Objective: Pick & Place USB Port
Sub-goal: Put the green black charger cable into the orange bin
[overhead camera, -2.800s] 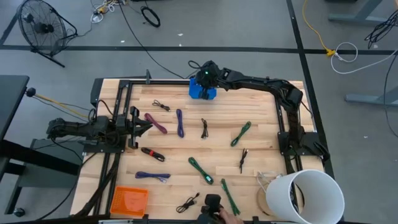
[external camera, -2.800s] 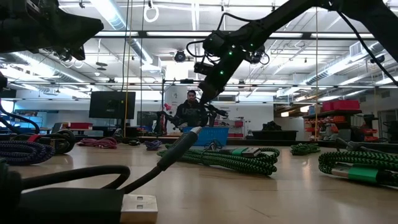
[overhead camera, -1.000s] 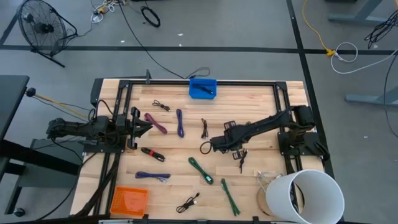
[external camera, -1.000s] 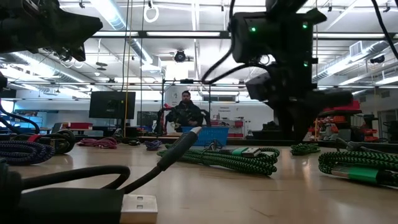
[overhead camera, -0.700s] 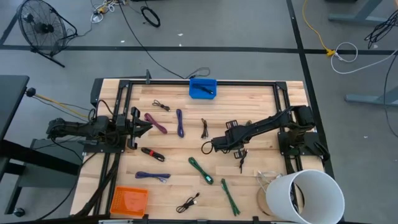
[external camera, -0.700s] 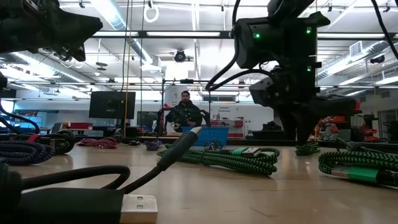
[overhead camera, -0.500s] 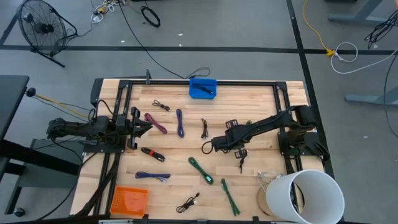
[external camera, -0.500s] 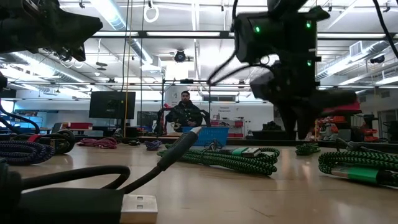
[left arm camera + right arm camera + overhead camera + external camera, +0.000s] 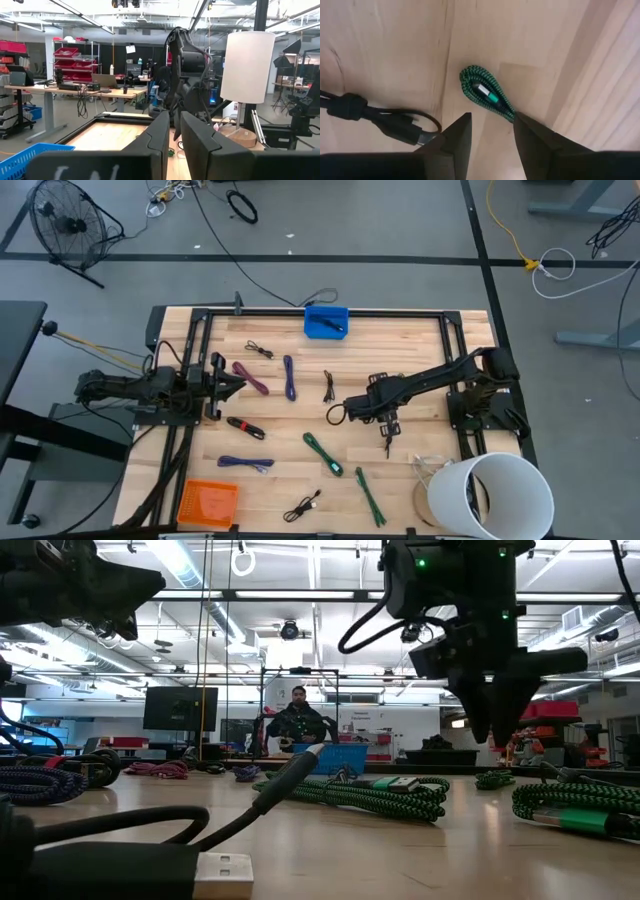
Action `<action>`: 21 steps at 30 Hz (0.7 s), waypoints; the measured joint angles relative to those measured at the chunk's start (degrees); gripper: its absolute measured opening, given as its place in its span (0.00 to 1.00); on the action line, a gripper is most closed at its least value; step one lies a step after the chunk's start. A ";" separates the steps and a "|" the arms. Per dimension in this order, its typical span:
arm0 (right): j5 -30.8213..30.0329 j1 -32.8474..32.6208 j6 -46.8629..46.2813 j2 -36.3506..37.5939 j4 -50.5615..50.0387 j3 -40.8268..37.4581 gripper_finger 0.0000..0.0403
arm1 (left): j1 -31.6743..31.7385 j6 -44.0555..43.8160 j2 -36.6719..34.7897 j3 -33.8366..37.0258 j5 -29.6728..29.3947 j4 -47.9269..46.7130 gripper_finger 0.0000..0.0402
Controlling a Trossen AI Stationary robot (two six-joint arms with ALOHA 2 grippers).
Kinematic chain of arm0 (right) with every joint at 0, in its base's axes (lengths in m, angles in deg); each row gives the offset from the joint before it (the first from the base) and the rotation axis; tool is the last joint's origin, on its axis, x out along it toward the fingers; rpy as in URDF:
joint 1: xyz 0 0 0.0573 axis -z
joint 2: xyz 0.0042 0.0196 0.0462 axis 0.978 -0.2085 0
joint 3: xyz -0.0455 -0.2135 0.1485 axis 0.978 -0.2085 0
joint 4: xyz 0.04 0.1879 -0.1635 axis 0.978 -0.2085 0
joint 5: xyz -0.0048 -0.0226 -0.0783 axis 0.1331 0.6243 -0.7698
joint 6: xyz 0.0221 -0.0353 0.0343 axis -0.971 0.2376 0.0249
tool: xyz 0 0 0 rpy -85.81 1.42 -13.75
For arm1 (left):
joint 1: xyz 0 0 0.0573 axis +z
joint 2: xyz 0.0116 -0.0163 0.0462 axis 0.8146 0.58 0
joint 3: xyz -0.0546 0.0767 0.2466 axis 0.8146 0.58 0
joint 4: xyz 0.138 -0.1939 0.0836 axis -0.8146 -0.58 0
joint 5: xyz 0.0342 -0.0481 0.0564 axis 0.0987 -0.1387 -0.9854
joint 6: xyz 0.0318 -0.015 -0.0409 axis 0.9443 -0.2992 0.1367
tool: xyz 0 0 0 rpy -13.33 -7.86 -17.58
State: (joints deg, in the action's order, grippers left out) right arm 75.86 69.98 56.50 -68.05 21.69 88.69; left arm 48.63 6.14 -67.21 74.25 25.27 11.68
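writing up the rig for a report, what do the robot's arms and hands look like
Both arms are dark, near-black jointed links. The right arm has a black cable looping out near its wrist, and small green lights glow on the wrist housing in the low view. The right hand has two flat, dark, wedge-shaped fingers. The left hand has the same blocky dark fingers, close together.

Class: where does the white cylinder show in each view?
High view: white cylinder at the lower right corner.
Low view: not in it.
Left wrist view: upper right.
Right wrist view: not in it.
Shared landmark: the right arm, nearby in both.
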 joint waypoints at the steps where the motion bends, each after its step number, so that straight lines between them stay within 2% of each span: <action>1: 0.19 0.00 0.00 0.00 0.71 -0.45 0.37 | 0.01 0.00 0.00 -0.01 0.00 0.00 0.13; 7: 1.02 0.02 1.80 -0.02 6.72 -4.70 0.37 | -0.01 -0.01 0.00 -0.01 0.00 -0.01 0.13; 21: 1.00 0.02 4.52 -0.04 15.20 -8.47 0.37 | 0.01 -0.05 0.00 -0.01 0.00 -0.01 0.13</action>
State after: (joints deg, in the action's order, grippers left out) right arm 76.85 70.00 61.02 -68.10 36.89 80.21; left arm 48.63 6.10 -67.21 74.24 25.27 11.67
